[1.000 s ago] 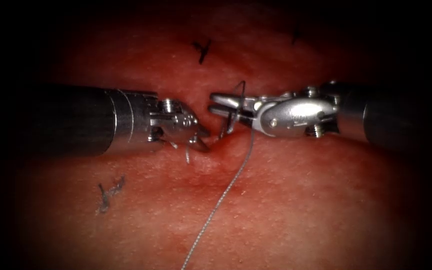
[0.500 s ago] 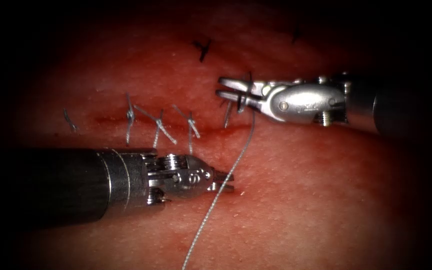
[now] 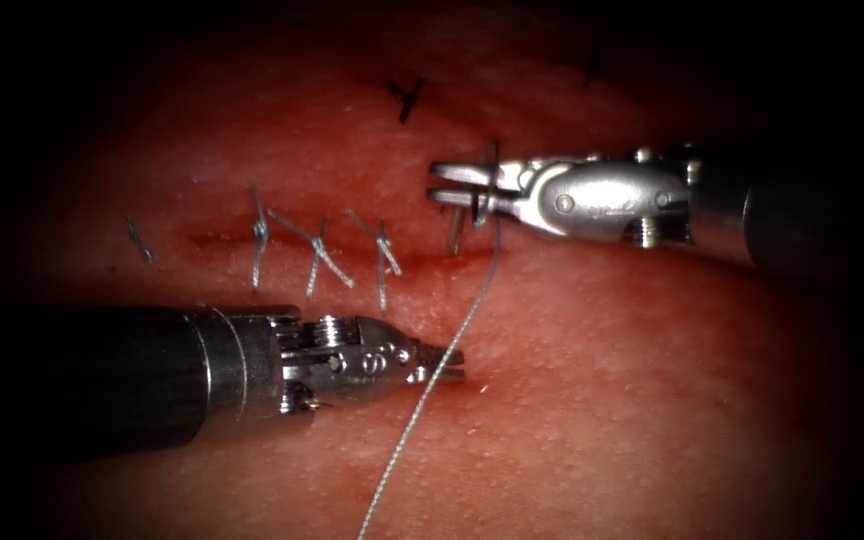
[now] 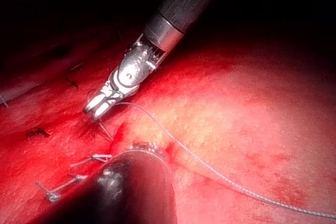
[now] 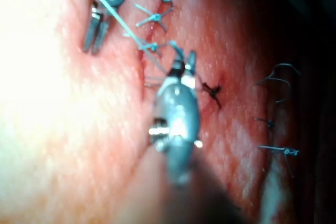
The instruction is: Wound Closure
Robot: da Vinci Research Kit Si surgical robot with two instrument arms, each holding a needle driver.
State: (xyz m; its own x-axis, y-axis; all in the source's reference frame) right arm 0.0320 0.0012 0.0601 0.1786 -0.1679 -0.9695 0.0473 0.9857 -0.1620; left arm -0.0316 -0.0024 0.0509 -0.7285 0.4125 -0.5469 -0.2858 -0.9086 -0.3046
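now | right gripper (image 3: 452, 183) clamps needle (image 3: 479, 200) mid-curve | left gripper (image 3: 449, 362) slightly parted, holding nothing

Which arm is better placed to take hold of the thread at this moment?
Left, as a judgement. The left tool sits below the cut with open jaws right beside the thread, holding nothing. The right tool is occupied: its jaws are shut on the needle, held above the tissue.
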